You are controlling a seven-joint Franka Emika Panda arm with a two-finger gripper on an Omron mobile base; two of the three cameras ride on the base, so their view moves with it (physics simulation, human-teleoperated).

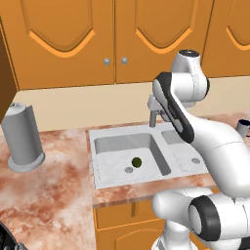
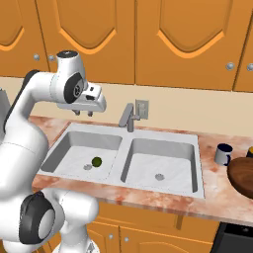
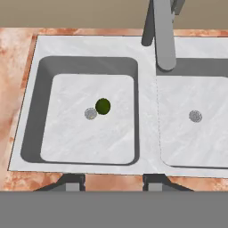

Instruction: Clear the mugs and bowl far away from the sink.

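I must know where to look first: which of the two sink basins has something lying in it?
The left basin: a small dark green round object lies beside its drain. The right basin holds nothing but its drain.

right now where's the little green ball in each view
Left base view: the green ball lies in the sink's left basin, right of its drain.
Right base view: in the left basin, just right of the drain.
Hand view: left basin, beside the drain.
Shared landmark: the faucet behind the divider.
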